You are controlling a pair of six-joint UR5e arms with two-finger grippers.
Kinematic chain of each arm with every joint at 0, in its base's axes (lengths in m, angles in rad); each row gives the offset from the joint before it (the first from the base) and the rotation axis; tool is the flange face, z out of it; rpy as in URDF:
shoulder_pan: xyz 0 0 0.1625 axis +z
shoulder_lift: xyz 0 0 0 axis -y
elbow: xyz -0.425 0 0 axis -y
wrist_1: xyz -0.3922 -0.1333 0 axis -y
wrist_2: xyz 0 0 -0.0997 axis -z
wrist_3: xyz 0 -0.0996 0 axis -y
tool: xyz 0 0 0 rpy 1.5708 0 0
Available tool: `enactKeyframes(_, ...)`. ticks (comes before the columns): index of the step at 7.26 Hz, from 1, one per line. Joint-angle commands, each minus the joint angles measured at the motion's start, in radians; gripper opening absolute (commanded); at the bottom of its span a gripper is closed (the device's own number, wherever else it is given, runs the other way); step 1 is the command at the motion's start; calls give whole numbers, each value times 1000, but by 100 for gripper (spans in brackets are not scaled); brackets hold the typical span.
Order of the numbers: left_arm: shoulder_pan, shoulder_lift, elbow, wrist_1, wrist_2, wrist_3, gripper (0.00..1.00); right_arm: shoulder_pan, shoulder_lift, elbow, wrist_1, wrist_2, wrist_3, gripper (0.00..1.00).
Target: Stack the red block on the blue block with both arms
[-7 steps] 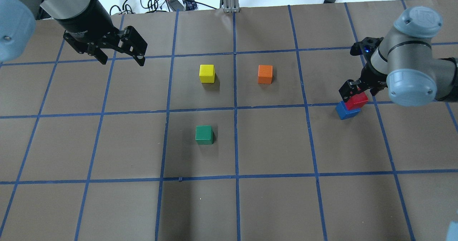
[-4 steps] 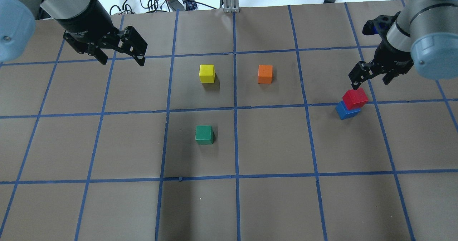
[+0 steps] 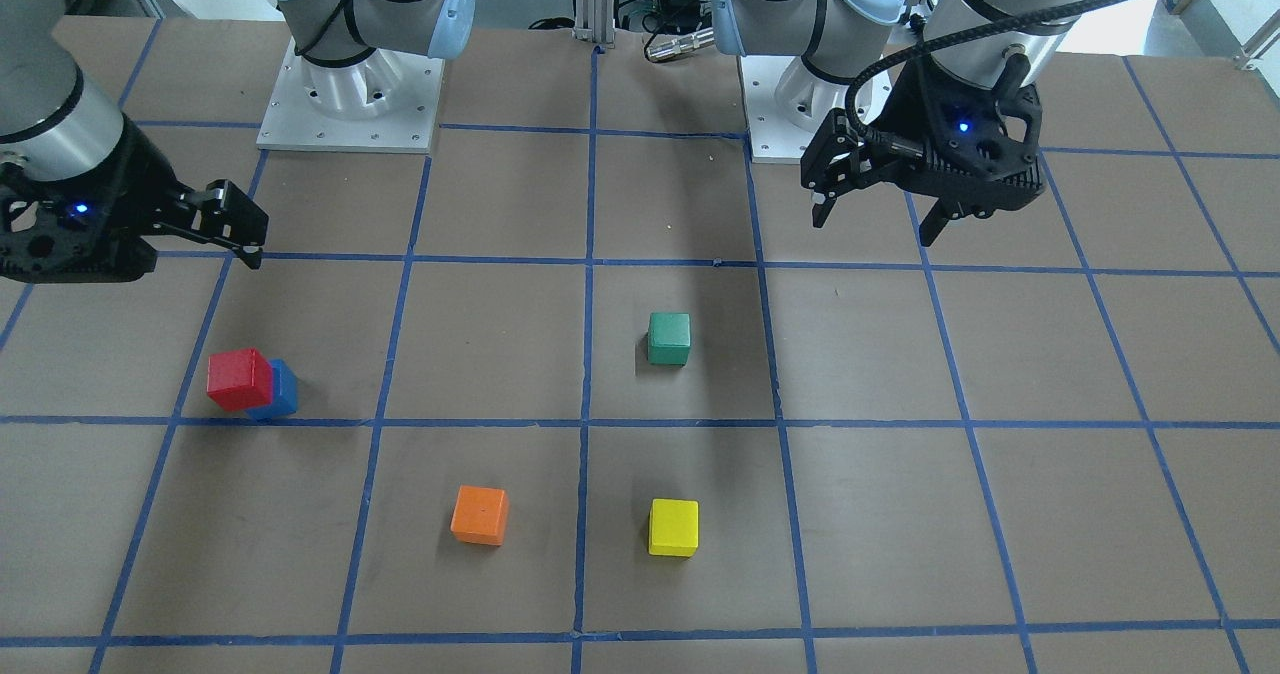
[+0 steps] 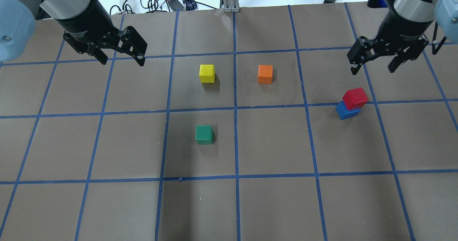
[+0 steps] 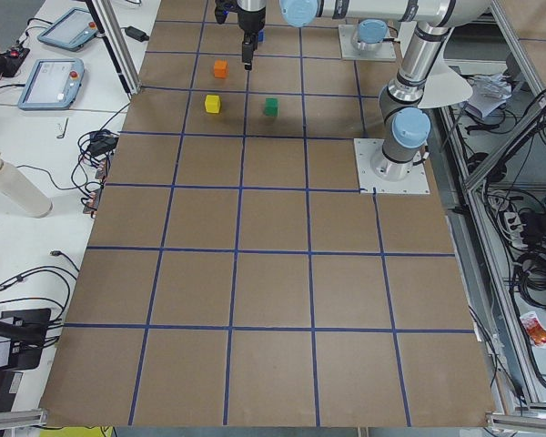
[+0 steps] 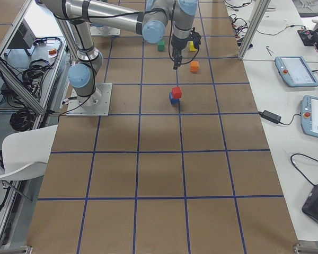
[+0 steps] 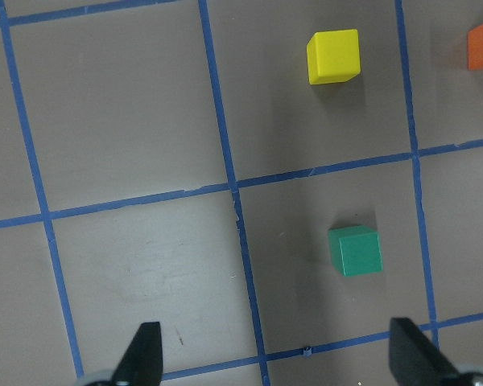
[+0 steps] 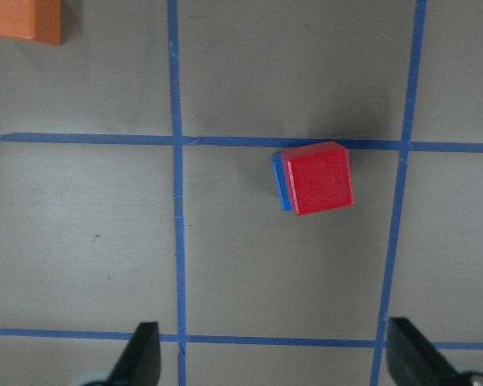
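The small red cube block sits on top of the small blue cube block, on the right side of the brown paper table. The red one is not quite lined up, so a thin strip of blue peeks out. Both cubes are turned a little against the blue tape line beside them. The red top looks flat, I think. The black right gripper hangs up behind the stack, wide open, holding nothing. The black left gripper is far away, wide open too, with nothing in it.
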Motion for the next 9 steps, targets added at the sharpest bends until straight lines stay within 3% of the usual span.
enactKeyframes(1,2,0,9,-3,3,-5,100,101,-34,4,11,2,85,100)
enactKeyframes(9,2,9,8,-12,75,4,100,148,-71,6,46,-14,260,100)
